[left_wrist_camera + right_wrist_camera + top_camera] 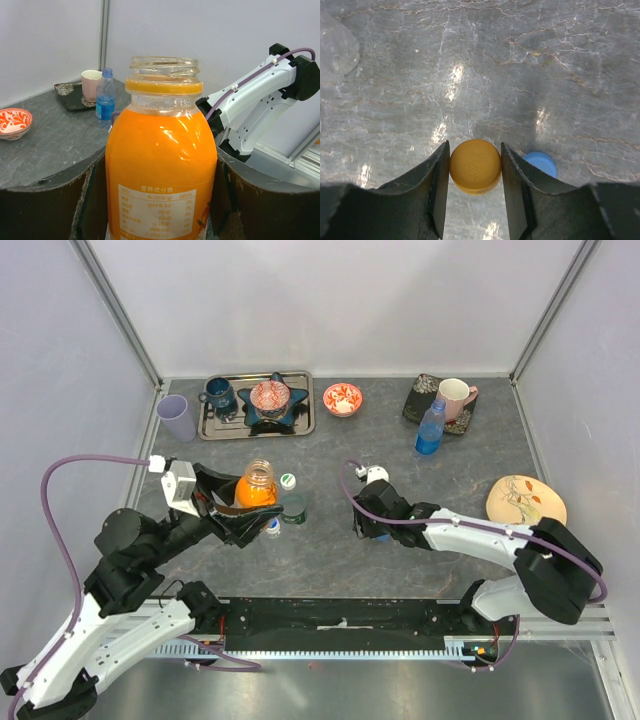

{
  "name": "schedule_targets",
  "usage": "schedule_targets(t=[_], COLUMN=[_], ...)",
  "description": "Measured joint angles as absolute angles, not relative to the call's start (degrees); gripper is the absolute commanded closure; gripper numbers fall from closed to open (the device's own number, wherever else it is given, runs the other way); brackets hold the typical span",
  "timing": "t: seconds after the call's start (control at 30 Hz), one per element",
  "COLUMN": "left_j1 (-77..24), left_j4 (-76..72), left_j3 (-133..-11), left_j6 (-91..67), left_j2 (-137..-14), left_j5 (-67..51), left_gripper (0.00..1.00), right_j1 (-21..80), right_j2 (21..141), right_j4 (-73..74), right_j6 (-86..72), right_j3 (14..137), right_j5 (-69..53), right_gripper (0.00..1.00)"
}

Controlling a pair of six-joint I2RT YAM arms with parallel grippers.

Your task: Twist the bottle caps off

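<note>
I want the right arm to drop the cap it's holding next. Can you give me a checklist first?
1. Orange bottle neck bare: ok.
2. Left gripper clamped on the orange bottle: ok.
3. Orange cap between the right gripper fingers: ok.
4. Orange cap resting on the table: cannot tell.
5. Blue cap clear of the right gripper: not ok, it lies right beside one finger.

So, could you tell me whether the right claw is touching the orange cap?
Touching. Right wrist view: both right claw fingers press the orange cap, no gap.
</note>
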State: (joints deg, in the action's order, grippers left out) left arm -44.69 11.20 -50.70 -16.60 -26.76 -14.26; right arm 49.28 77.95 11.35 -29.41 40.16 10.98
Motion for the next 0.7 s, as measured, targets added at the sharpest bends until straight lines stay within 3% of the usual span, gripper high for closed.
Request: schedule_targets(t=[0.27,0.5,0.6,0.7], left_j1=[-44.69,-44.69,-44.69,-44.69], left_j4=[12.05,12.88,13.17,13.21], left_j3=[-49.15,-48.34,-48.34,-48.34], left_j6=[-16.60,-16.60,-16.60,-16.60], left_j2=[-25.82,-25.82,-25.82,-25.82], left_j5=[-13.54,-13.54,-13.54,-13.54], left_gripper=[0.72,0.72,0.72,0.71], right_j1=[49.28,49.28,49.28,49.28], right_j2=[85.10,85.76,85.25,82.89], right_j4=[5.69,4.19,4.73,6.92], right_j6=[-31.42,-32.23,-32.75,-33.06], right_j3=[39.33,39.09,39.03,39.11], right_j5=[11.05,10.83,10.70,10.83], right_gripper=[0.97,0.41,0.26,0.19])
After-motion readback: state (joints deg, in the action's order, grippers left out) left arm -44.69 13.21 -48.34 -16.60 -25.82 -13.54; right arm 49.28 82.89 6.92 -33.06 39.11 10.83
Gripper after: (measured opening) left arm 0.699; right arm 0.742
